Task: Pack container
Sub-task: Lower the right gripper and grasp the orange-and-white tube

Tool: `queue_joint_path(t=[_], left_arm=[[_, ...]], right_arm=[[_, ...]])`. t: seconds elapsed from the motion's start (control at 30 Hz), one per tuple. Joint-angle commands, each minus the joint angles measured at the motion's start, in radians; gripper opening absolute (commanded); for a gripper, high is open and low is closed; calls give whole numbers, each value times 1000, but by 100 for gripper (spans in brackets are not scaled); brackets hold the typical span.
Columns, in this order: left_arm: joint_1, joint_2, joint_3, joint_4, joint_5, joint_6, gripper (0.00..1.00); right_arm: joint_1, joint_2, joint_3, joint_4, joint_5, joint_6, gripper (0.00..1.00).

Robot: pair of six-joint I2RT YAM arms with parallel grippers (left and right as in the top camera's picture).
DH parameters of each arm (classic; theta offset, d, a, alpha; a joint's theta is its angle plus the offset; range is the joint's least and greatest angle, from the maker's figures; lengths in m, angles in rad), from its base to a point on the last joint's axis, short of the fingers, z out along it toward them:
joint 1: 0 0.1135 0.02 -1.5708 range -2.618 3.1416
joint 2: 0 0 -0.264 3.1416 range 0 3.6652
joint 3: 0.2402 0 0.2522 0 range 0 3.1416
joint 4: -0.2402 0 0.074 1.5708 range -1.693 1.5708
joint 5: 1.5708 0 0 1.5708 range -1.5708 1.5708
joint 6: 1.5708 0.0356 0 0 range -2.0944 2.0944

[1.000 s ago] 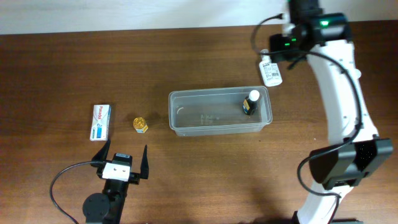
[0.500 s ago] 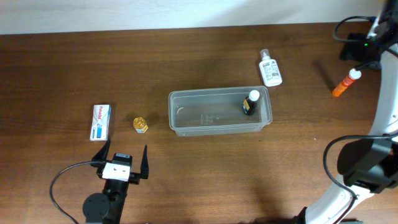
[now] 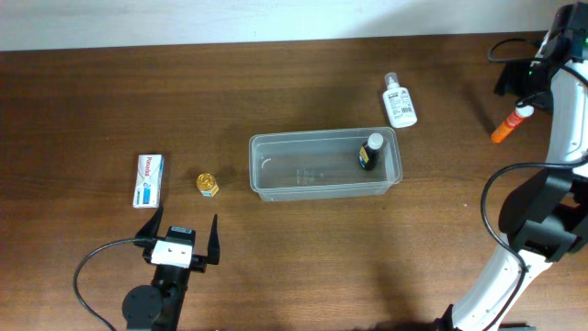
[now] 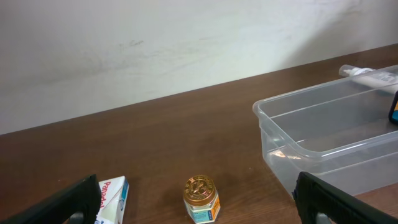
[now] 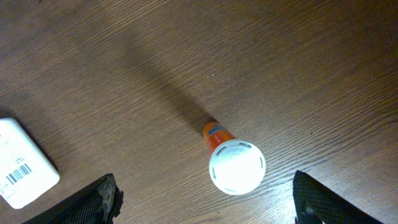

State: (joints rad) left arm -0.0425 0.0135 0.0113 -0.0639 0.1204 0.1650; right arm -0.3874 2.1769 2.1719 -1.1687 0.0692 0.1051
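**Packing under way, one item in.** In the overhead view the container [image 3: 294, 175] lies at frame centre, with a small dark bottle [image 3: 370, 152] inside at its right end. Outside it lie four items:
- a white spray bottle [image 3: 399, 101], just above its upper right corner;
- an orange tube [image 3: 508, 124], at far right;
- a gold-lidded jar [image 3: 208, 184] and a white box [image 3: 149, 179], at left.

The right gripper [image 5: 205, 186] hangs over the orange tube, jaws wide apart and empty. The left gripper [image 3: 183, 227], lower left, is likewise spread and empty.

Step in hand, by judgement: approach to the tube. The next move calls for descent with the jaws astride the tube's body, then closure.
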Motion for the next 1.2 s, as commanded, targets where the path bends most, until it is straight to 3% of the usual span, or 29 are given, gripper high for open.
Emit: queue_joint_path(t=[0.0,0.3,0.67,0.9,1.17], left_arm=[[6,-8,-2,-5,4,13,99],[6,-8,-2,-5,4,13,99],[6,-8,-2,-5,4,13,99],[6,-8,-2,-5,4,13,99],[6,-8,-2,-5,4,13,99]], right_arm=[[-28,0,4,6,-6,8,82],[-79,49,-2,-1,-141,-1,81],[-79,78,-3,8,-141,-3,79],[-79,109,-3,18,-140,-4,73],[-79,114,-3,28,-140,-4,56]])
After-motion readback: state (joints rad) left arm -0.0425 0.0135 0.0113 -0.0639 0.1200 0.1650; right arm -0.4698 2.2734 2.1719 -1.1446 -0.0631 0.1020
